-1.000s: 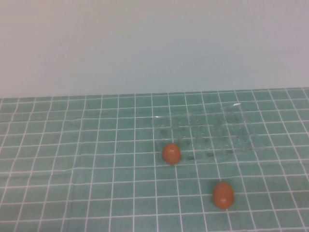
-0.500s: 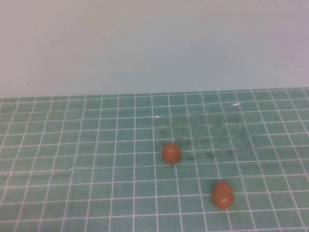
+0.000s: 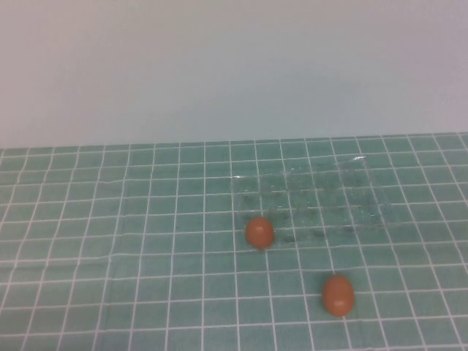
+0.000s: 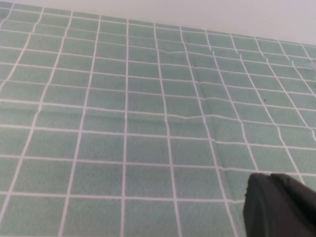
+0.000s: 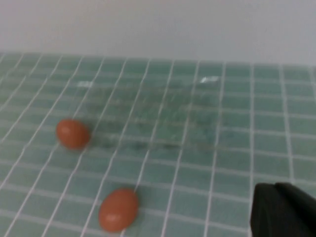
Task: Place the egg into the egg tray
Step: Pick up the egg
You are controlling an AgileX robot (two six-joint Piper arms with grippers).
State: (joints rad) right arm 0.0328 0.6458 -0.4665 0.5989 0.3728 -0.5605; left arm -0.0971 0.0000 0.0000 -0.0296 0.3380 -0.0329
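Two alike orange-brown eggs lie on the green tiled cloth. One egg [image 3: 259, 232] lies in the front left cup of the clear egg tray [image 3: 314, 197]. The other egg [image 3: 338, 295] lies nearer to me, apart from the tray. The tray's other cups hold nothing. The right wrist view shows both eggs [image 5: 73, 134] [image 5: 118, 210] and the tray [image 5: 173, 118]. My right gripper [image 5: 274, 185] is shut and empty, short of the eggs. My left gripper [image 4: 269, 176] is shut and empty over bare cloth. Neither gripper shows in the high view.
The cloth [image 3: 110, 241] has a white grid and slight creases. A plain pale wall [image 3: 219, 66] rises behind the table's far edge.
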